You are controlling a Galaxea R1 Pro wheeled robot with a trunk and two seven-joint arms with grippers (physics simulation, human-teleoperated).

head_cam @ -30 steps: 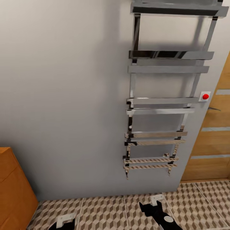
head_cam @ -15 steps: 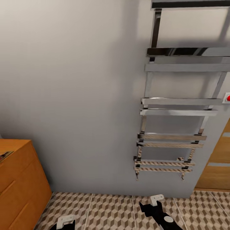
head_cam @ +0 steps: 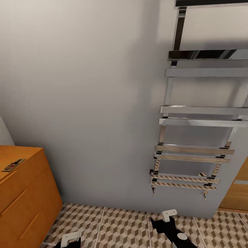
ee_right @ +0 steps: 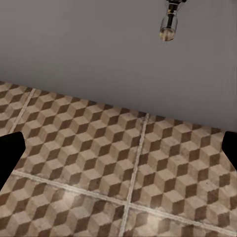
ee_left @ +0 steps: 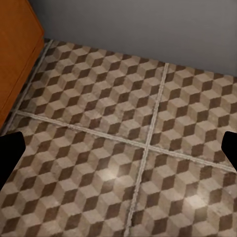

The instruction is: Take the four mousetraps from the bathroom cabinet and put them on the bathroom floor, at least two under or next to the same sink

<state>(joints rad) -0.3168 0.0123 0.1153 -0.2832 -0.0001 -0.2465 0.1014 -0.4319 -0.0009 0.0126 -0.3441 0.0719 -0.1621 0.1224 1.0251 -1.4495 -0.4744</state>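
Note:
The orange-brown cabinet (head_cam: 24, 193) stands at the lower left of the head view, against the grey wall. One flat tan mousetrap (head_cam: 13, 164) lies on its top near the left edge. The cube-patterned bathroom floor (head_cam: 117, 227) runs along the bottom. My left gripper (head_cam: 70, 238) hangs low over the tiles to the right of the cabinet, and my right gripper (head_cam: 168, 215) hangs further right. In the left wrist view the left gripper (ee_left: 118, 153) is open over bare floor (ee_left: 123, 138), beside the cabinet's side (ee_left: 15, 54). The right gripper (ee_right: 118, 148) is open over tiles, empty. The sink is out of view.
A chrome towel rail (head_cam: 199, 120) is fixed to the grey wall (head_cam: 86, 103) at the right; its lower end (ee_right: 169, 24) shows in the right wrist view. A wooden door's edge (head_cam: 237, 193) is at the far right.
The head view has swung left: more of the cabinet shows, the mousetrap on it came into view, and the towel rail slid right. Both grippers keep their places in the picture.

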